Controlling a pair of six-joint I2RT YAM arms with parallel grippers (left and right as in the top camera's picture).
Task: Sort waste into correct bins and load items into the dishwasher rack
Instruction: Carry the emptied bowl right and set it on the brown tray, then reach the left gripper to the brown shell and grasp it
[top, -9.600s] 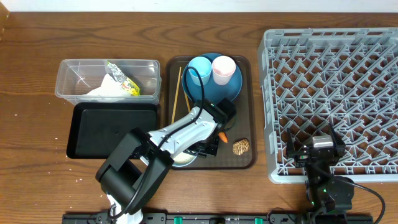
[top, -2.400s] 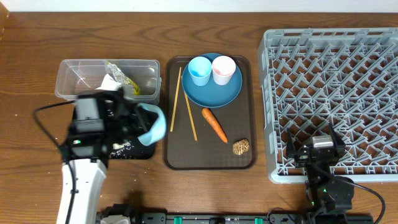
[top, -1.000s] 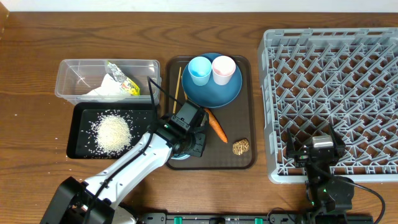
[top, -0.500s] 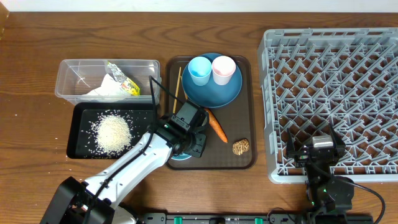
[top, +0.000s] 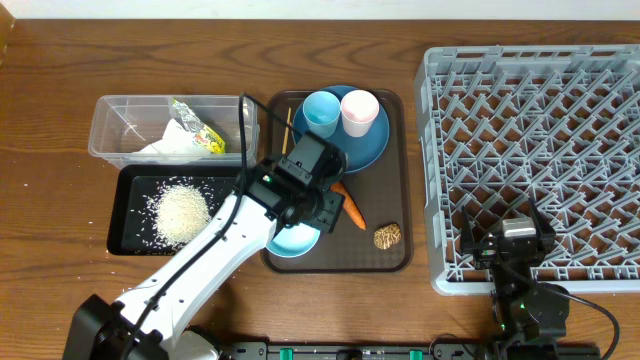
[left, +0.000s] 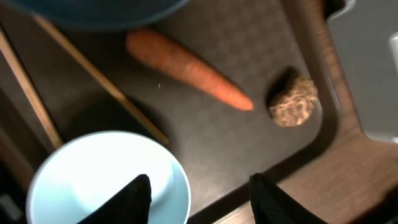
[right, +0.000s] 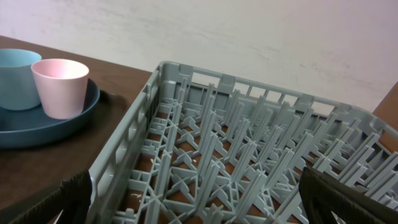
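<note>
Where the table lies nearest the robot, the right gripper (right: 211, 190) is hovering at the near edge of the grey rack (top: 540, 150), its jaws standing wide apart with nothing between them; to its left, the left gripper (left: 199, 186) is hanging above the near half of the brown tray (top: 402, 180), jaws released and grasping nothing; one of its fingers (left: 134, 199) is showing over the bowl (left: 93, 180), the other near the tray's edge. The bowl is sitting upright in the near left corner of that tray; the chopsticks (left: 99, 81) are lying on the tray's left side, one of them running up to the bowl's rim. Just beyond the bowl, the carrot (left: 186, 68) is lying on the tray, its narrow tip pointing at the brown food lump (left: 293, 102) just beside it, the two apart. Left of the brown tray, the black tray (top: 130, 235) is holding a heap of rice (top: 182, 210) with loose grains around it. Further back, the blue plate (top: 345, 150) is resting on the brown tray and carrying the blue cup (top: 321, 113) and the pink cup (top: 359, 111), upright and side by side. Farthest on the left, the clear tub (top: 115, 125) is holding the napkin (top: 165, 148) and the wrapper (top: 197, 125).
</note>
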